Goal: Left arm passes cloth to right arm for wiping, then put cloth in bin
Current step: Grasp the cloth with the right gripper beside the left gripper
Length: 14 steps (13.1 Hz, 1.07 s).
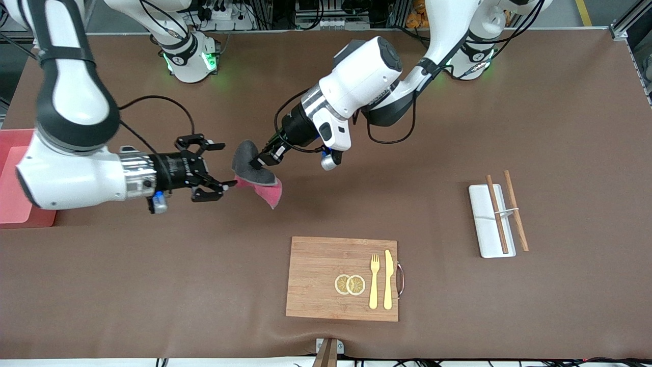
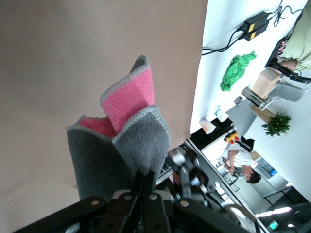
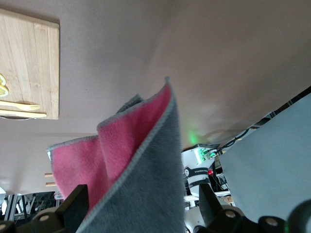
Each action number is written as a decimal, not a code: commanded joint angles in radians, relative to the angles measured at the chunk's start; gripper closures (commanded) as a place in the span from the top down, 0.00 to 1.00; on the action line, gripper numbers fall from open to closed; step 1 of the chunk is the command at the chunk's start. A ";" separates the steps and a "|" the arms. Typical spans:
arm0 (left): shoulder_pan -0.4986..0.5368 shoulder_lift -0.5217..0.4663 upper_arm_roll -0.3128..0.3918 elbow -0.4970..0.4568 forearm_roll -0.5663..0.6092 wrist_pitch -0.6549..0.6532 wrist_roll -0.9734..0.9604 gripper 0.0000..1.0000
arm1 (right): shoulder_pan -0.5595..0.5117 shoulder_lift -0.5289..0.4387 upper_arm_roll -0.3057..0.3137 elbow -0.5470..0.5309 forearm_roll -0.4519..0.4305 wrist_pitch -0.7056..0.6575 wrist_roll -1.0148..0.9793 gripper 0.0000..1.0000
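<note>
Clearly the handover is happening mid-air at centre-left of the front view: the left pincer (image 1: 258,163) is clamping the cloth (image 1: 253,171) above the surface (image 1: 458,127), while the right pincer (image 1: 210,173) is waiting with its fingers spread apart, the lower fingertip at the cloth's pink edge. Wiping is remaining, and so is the drop into the bin (image 1: 14,178), sitting at the frame's left edge. Only the front view is showing the bin; the right wrist view is showing the cloth (image 3: 131,179) lying between the spread fingers (image 3: 75,204), and the left wrist view the closed grip.
</note>
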 commanded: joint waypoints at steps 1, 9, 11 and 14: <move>-0.029 0.036 0.003 0.046 -0.016 0.042 -0.028 0.00 | 0.025 0.041 -0.002 0.023 0.016 0.034 0.025 1.00; -0.020 0.030 0.011 0.055 -0.001 0.039 -0.033 0.00 | 0.045 0.047 -0.002 0.023 0.011 0.043 -0.046 0.00; -0.012 0.008 0.019 0.054 0.001 0.005 -0.033 0.23 | 0.044 0.047 -0.002 0.023 0.005 0.038 -0.101 0.00; 0.020 -0.068 0.062 0.057 0.042 -0.212 -0.031 0.97 | 0.041 0.044 -0.002 0.031 -0.130 0.038 -0.237 0.00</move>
